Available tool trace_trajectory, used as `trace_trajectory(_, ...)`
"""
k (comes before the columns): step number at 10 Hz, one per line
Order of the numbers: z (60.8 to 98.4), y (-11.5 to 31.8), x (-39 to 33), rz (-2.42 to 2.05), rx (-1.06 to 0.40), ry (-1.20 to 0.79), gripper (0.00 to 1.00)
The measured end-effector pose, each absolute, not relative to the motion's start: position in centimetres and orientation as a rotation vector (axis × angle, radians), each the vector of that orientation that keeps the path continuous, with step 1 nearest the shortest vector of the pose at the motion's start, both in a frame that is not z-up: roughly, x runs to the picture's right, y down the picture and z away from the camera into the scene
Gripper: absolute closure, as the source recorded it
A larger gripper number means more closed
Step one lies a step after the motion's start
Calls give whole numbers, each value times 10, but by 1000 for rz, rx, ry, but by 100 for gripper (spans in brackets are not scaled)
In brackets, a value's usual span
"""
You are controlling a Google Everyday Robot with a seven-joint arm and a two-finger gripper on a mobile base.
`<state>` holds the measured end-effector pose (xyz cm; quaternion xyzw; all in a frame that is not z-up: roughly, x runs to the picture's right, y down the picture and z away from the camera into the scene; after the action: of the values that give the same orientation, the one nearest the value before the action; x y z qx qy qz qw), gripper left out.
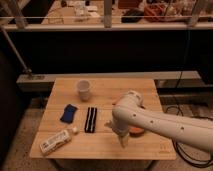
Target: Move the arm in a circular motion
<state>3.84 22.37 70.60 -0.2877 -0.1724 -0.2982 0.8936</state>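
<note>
One wooden table (105,87) fills the middle. Over its near right part the arm (165,125) extends in from the right, long axis running right to left, then bends down at a rounded joint so the tip points at the tabletop. Gripper (122,141) hangs by the near edge, just left of the orange bowl (137,131); open or closed, cannot tell. Likely mid-circle. Next move calls for a smooth sweep clear of the bowl.

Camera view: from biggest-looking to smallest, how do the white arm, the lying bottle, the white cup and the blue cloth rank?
1. White arm, by far, though nearest the camera; its gripper hangs over the table's front part.
2. Lying bottle.
3. White cup and blue cloth: alike, unranked.
</note>
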Motion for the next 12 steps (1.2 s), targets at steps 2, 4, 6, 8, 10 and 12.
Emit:
trace_trajectory(2,718,205,-9,-669,-560,-369,20)
trace_trajectory(4,731,185,-28,-682,-529,-360,20)
trace_trajectory(6,749,155,-30,-669,-495,-339,20)
trace_trajectory(8,765,128,-14,-646,-479,-315,20)
trace_trajectory(10,788,95,23,-604,-473,-276,20)
trace_trajectory(12,813,65,80,-542,-481,-225,20)
